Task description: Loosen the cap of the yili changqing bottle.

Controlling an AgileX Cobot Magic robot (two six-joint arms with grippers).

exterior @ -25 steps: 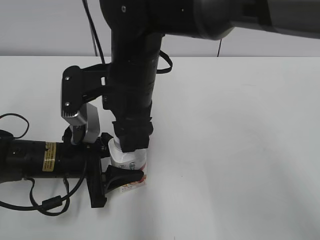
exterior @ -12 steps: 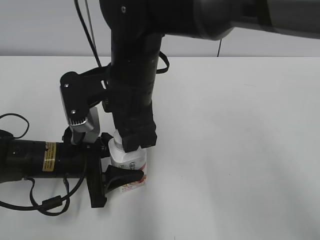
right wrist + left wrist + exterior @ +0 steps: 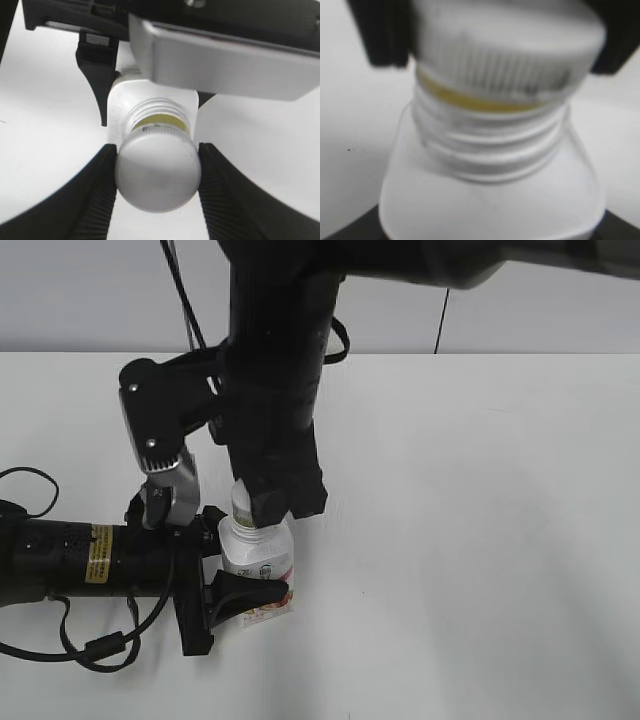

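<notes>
Two arms meet at the yili changqing bottle [image 3: 258,558], which stands upright on the white table [image 3: 470,530] at lower left. The left gripper [image 3: 232,582] reaches in level along the tabletop from the left, its jaws clamped on the bottle's squarish body. The right gripper [image 3: 157,172] hangs straight down from above, its ribbed fingers [image 3: 97,187] pressed on both sides of the cap [image 3: 157,176], lifted above the exposed neck threads.
</notes>
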